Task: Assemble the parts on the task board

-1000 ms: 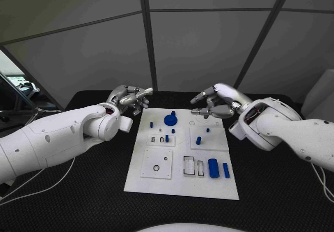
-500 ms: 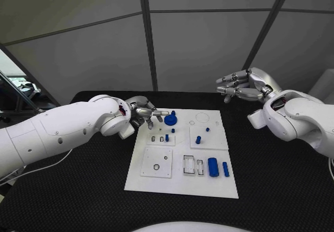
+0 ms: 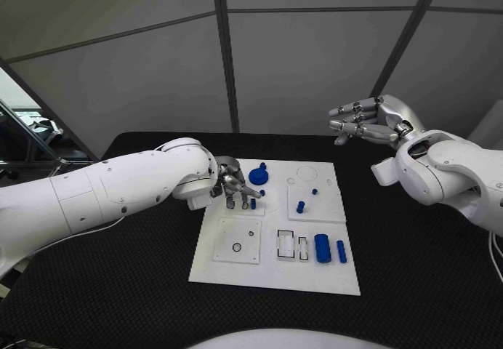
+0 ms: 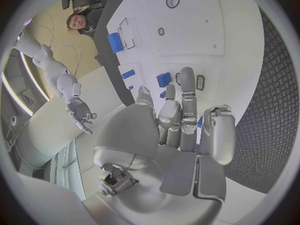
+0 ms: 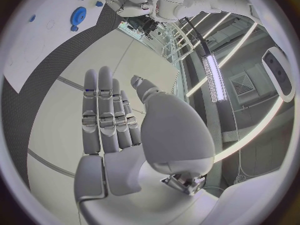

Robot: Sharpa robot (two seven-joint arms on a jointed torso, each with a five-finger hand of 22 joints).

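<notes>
Two hands are in play, both mine. My left hand (image 3: 235, 189) hangs low over the task board (image 3: 275, 276), near its far left corner, fingers (image 4: 187, 92) stretched out and apart with nothing between them. From my left wrist I see those fingertips above a pair of dark slots and some small blue parts (image 4: 164, 79); I cannot tell whether they touch the board. My right hand (image 3: 369, 121) is raised clear of the worktop (image 3: 419, 276), beyond the board's far right corner, palm open, fingers straight and close together, holding nothing.

The board lies in the middle of the black worktop. A round blue gear-shaped part (image 3: 258, 175) stands near its far edge, just beside my left hand. A short blue peg (image 3: 300, 207) stands right of the board's middle. Near the right edge, toward me, a thick blue cylinder (image 3: 322, 249) and a thinner blue bar (image 3: 341, 251) lie side by side, next to two rectangular slots (image 3: 285, 244).
</notes>
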